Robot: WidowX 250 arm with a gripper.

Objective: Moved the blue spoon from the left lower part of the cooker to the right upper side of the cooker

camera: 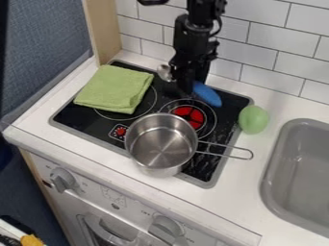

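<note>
beyond the pot (162,143), the black gripper (183,87) hangs down over the far part of the cooker (218,144), at the blue spoon (208,94) — whether it grips it, i cannot tell. the spoon's metal bowl shows left of the gripper, its blue handle right. a red ring lies between handle and pot. the green towel (116,89) sits up-left of the pot, a narrow gap between; the pot's long handle juts right past the cooker's edge, toward the sink (302,168).
</note>
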